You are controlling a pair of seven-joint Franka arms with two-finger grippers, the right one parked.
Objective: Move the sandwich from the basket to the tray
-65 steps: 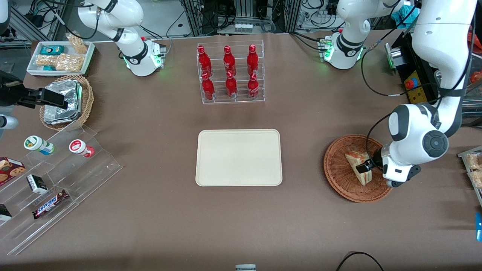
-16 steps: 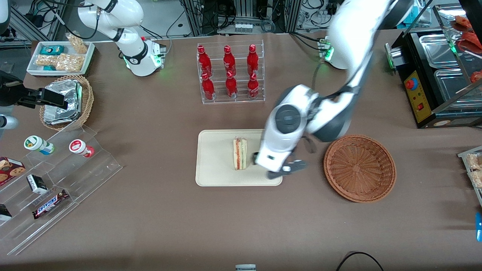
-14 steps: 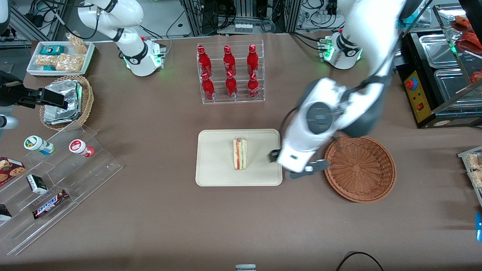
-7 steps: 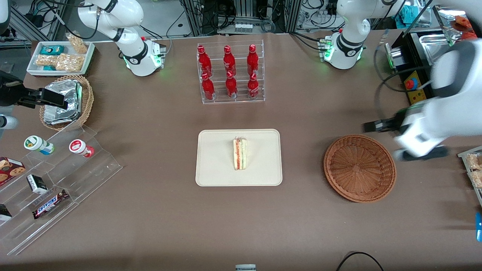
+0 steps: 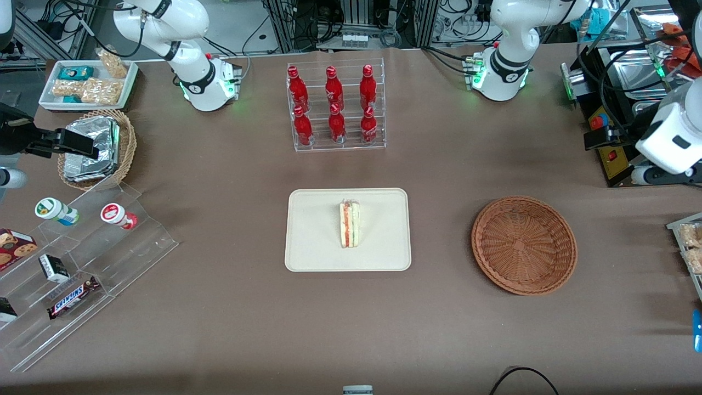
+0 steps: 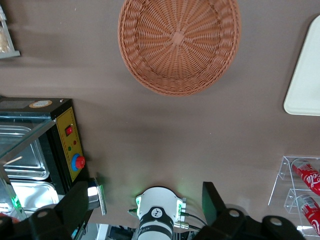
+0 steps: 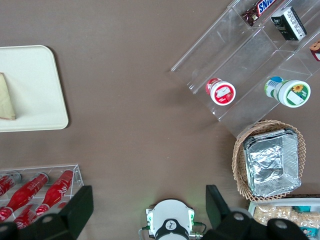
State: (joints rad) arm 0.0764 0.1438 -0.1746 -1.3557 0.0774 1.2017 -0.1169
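Observation:
The sandwich [image 5: 349,224] stands on its edge near the middle of the cream tray [image 5: 312,241], filling layers facing up. The right wrist view also catches the sandwich [image 7: 6,97] on the tray [image 7: 35,75]. The reddish-brown basket [image 5: 524,244] holds nothing; the left wrist view looks down on the basket [image 6: 179,45] and a corner of the tray [image 6: 305,75]. My gripper [image 5: 600,138] hangs high at the working arm's end of the table, farther from the front camera than the basket. The gripper [image 6: 147,200] is open, its fingers [image 6: 212,200] wide apart with nothing between them.
A black oven with a red button sits just below the gripper. A clear rack of red bottles [image 5: 335,104] stands farther back than the tray. Toward the parked arm's end are a tan basket of foil packets [image 5: 96,148], a stepped acrylic shelf [image 5: 88,252] and a white snack tray [image 5: 88,82].
The gripper, earlier shut on the sandwich in the basket, left it on the tray, then swung back over the basket to the working arm's end and rose. The sandwich stays still.

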